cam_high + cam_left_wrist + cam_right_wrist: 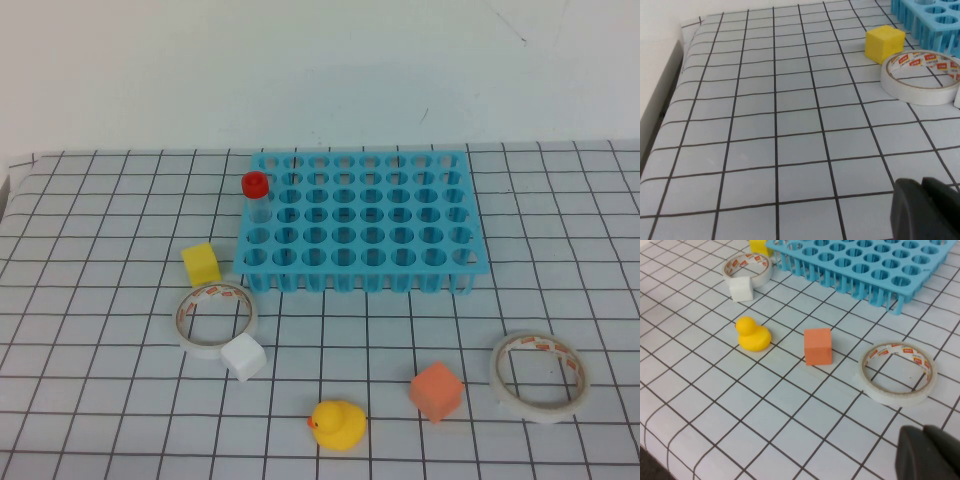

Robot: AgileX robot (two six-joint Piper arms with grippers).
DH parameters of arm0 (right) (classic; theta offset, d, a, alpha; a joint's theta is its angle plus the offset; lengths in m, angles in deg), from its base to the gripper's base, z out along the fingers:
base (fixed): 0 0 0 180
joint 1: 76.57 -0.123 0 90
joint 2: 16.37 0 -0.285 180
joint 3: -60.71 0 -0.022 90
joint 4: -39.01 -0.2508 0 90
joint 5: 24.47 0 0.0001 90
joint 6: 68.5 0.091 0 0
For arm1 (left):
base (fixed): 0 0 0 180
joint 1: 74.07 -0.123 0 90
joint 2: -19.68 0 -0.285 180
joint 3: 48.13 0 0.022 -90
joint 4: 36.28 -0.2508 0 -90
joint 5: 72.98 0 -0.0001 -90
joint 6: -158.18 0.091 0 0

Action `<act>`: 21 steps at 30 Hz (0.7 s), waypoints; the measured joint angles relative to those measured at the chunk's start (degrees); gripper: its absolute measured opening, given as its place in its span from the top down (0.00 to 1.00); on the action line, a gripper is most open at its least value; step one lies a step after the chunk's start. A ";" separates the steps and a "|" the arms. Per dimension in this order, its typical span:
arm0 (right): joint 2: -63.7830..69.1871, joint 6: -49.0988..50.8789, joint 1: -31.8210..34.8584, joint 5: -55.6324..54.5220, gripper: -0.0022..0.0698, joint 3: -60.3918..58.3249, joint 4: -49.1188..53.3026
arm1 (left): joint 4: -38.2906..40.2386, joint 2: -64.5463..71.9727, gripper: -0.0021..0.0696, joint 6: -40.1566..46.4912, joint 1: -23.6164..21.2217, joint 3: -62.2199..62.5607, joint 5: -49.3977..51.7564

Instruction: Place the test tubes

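Observation:
A blue test tube rack [362,222] stands at the middle of the gridded table. One clear test tube with a red cap [256,196] stands upright in a hole at the rack's left side. Neither arm shows in the high view. In the left wrist view my left gripper [922,192] is shut and holds nothing, above bare grid cloth well short of the rack's corner [932,20]. In the right wrist view my right gripper [925,440] is shut and holds nothing, above the table near a tape roll [897,372], with the rack [867,267] farther off.
In front of the rack lie a yellow cube [201,263], a tape roll [216,319] with a white cube [243,356] against it, a yellow rubber duck [337,424], an orange cube [436,391] and a second tape roll [538,375]. The table's left edge [670,85] drops off.

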 joint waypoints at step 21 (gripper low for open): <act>-0.71 0.00 2.45 0.00 0.97 0.00 0.00 | 0.00 0.00 0.97 0.00 0.00 0.00 0.11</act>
